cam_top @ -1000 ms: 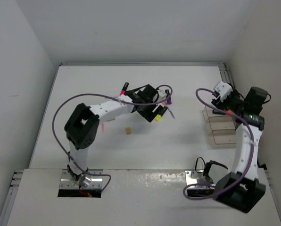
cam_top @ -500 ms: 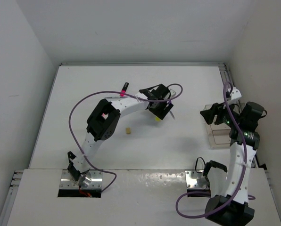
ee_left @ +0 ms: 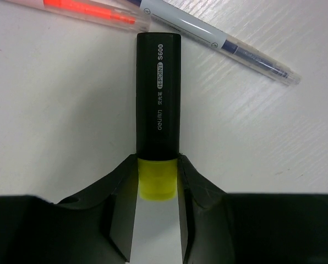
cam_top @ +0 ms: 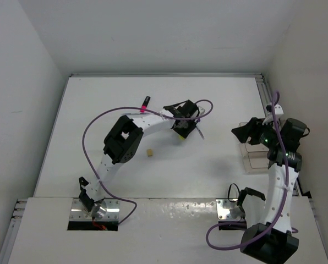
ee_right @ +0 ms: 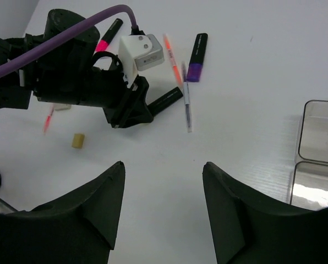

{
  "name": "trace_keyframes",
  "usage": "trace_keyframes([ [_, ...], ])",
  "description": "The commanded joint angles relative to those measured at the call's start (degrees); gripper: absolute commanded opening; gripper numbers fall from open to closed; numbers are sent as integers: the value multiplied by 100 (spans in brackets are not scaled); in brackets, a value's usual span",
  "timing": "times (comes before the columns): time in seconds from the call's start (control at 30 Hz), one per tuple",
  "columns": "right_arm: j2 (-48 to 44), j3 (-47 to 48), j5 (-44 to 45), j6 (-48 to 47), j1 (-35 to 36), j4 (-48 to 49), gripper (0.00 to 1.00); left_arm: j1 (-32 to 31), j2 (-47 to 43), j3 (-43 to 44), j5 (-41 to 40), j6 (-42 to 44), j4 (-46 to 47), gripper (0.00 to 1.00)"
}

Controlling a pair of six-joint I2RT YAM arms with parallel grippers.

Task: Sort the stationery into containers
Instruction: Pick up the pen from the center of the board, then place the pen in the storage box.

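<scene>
Starting at the left of the table (cam_top: 70,137), the pink highlighter (cam_top: 145,103) is lying beside a pen near the far side, and the tan eraser (cam_top: 149,152) is sitting loose nearer to you. Neither is in a box yet.

Moving to the middle, your left gripper (ee_left: 157,162) is down on the yellow highlighter (ee_left: 158,93), its fingers (ee_left: 120,187) pinching the yellow end while the black body is pointing away from the wrist, flat on the table. Just beyond its tip, the orange pen (ee_left: 92,11) and the blue-and-white pen (ee_left: 219,38) are lying close together, and the purple highlighter (ee_right: 197,58) is resting beside them.

Further right, your right gripper (ee_right: 163,168) is hovering over bare table with its fingers (ee_right: 98,209) spread wide and nothing between them. It is facing the pile, with the clear containers (ee_right: 321,132) just to its right.

The containers are partly hidden from above by the right arm, but the parts showing are holding nothing. So you are only starting: I judge 1 item gripped, at least 1 sorted, and at least 5 more waiting.
</scene>
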Motion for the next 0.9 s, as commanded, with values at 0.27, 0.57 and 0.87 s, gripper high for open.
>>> trace_keyframes([
  [0.27,284,-370,190,2423,549,1706,71,414,-2018,-1621,875,-120,680,2],
  [0.57,1540,874,1859,3039,2868,2743,78,458,-3514,-1491,541,-235,655,0],
  [0.87,3254,2783,2353,3989,3784,3157,78,757,-3954,-823,866,-489,707,0],
])
